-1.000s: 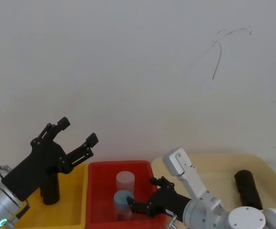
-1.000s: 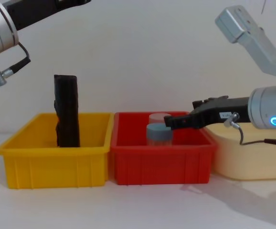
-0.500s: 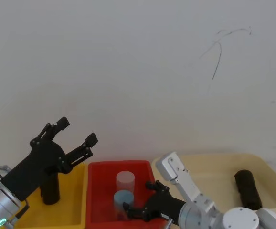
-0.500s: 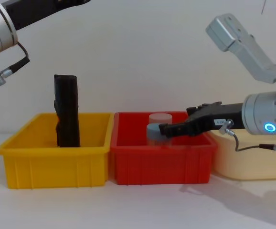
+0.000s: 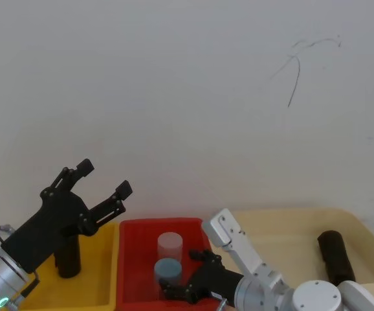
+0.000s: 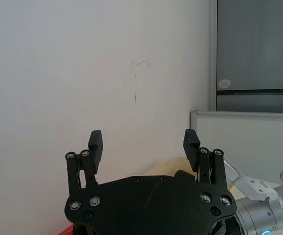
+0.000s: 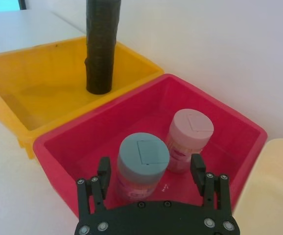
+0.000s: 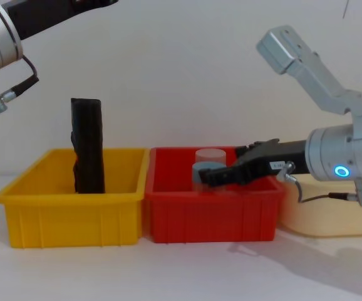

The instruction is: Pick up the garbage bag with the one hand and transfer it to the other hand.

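The garbage bag (image 8: 88, 147) is a tall black roll standing upright in the yellow bin (image 8: 68, 213); it also rises at the far side in the right wrist view (image 7: 102, 44). My left gripper (image 5: 105, 178) hangs open well above that bin, holding nothing, and its body hides part of the bag (image 5: 67, 259). Its two fingers point at the bare wall in the left wrist view (image 6: 143, 142). My right gripper (image 8: 203, 179) reaches low over the red bin (image 8: 212, 213), open, with its fingers either side of a blue-lidded jar (image 7: 142, 164).
A pink-lidded jar (image 7: 189, 134) stands behind the blue-lidded one in the red bin. A second black roll (image 5: 334, 256) lies in the beige bin (image 8: 319, 210) on the right. The three bins sit side by side against a white wall.
My right gripper has moved left and down over the red bin, closing in around the blue-lidded jar. The left arm and the bag have not moved.
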